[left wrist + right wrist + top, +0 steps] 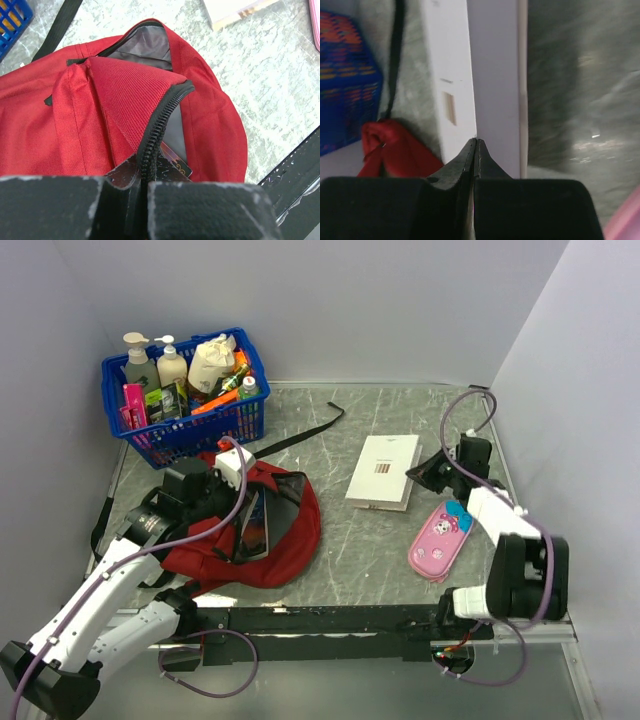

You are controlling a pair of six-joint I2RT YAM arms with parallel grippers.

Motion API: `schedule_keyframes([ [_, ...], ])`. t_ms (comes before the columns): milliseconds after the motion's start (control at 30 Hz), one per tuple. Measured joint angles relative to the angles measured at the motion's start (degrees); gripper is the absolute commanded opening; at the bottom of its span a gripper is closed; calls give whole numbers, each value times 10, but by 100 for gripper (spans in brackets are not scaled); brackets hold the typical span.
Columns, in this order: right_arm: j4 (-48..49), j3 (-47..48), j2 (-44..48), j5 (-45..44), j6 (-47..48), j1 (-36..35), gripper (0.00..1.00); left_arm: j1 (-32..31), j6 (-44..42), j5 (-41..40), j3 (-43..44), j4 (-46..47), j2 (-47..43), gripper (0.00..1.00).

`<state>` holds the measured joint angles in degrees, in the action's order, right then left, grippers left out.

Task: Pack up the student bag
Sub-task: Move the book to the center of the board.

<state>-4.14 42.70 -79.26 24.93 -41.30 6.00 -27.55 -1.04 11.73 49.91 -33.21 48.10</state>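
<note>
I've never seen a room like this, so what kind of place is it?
Probably a robot test booth: plain white walls box in a grey marbled tabletop, two white robot arms are mounted at its edge, and a dark red fabric backpack lies on it.

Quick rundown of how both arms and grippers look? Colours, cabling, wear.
The arms match: left arm and right arm have white link shells and black joint housings. A purple cable loops loosely along each. Left gripper and right gripper have chunky black fingers that taper to the tips. The left's are scuffed with pale scratches. No markings are legible.
</note>
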Motion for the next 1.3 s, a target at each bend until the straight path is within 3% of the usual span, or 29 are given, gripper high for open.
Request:
schedule_keyframes([
  [233,-2,-34,150,53,-36,-65,0,7,0,0,9,0,0,1],
  [367,-1,-69,187,74,-70,-108,0,12,0,0,14,0,1,1],
  [533,-26,-75,197,69,-85,-213,0,17,0,0,18,0,1,1],
  [800,-95,-31,201,-30,-41,-335,0,24,2,5,21,0,1,1],
  [1033,-170,90,135,-142,12,-482,0,28,2,5,26,0,0,1],
  [1300,-219,140,82,-220,46,-526,0,29,2,6,26,0,-6,1],
])
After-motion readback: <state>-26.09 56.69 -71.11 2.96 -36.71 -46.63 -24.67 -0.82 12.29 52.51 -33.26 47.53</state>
